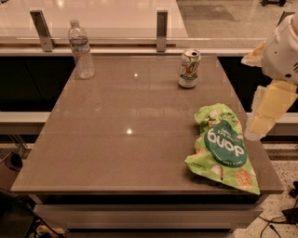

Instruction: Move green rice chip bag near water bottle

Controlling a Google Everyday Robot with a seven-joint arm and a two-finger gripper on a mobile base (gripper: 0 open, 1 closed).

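"Zero done so far?"
"Yep. Green rice chip bag [223, 146] lies flat at the table's [130, 107] front-right corner. Water bottle [81, 49] stands back-left, well apart, with a soda can [189, 69] at the back edge. Gripper [265, 111] hangs off the right side near the bag, not touching; it's open. Grasp and carry both left."

I read this as an office break area or micro-kitchen. A brown stone-look table [116, 153] carries snacks: water bottle [81, 50] at 11 o'clock, soda can [189, 69] at 1, green rice chip bag [223, 146] at 4. Behind it at 12 is a pale counter [116, 14] with metal posts [161, 30]. Speckled floor [285, 167] and loose cables [279, 217] at 5. My gripper [260, 118] hangs off the table edge at 3.
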